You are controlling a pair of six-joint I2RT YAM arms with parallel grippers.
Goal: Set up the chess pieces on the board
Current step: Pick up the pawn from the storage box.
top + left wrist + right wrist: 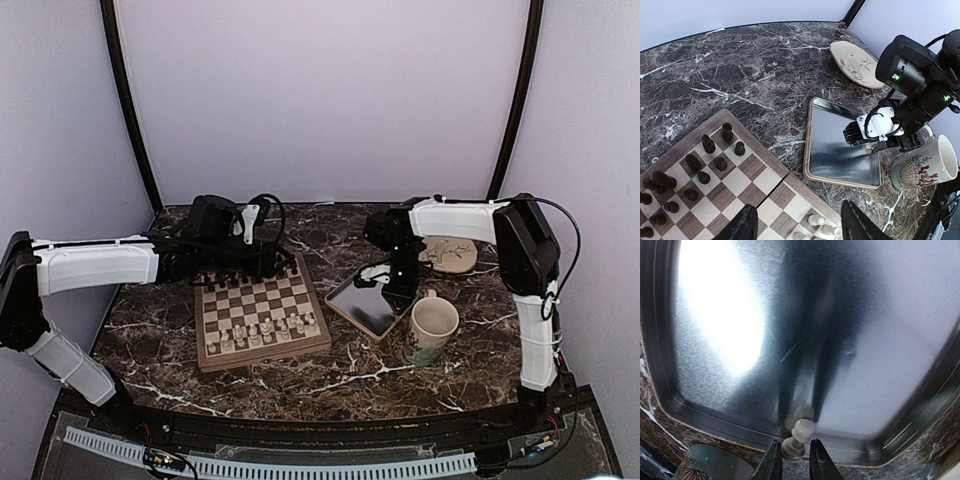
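Note:
The board (265, 357) lies left of centre, with cream-white chess pieces (265, 330) standing in its near rows and dark ones (704, 160) at its far side. My left gripper (799, 214) hovers open over the board, holding nothing. My right gripper (792, 449) is down at the near rim of the grey tray (805, 315). Its fingers are open around the base of one white pawn (800, 436), which is tilted. From the left wrist view the pawn (869, 147) is barely visible under the right gripper (866, 144).
The tray (365, 312) sits right of the board. A patterned mug (433, 326) stands close by its near right corner, right beside my right wrist. A round decorated plate (450, 255) lies at the back right. Dark marble tabletop surrounds everything.

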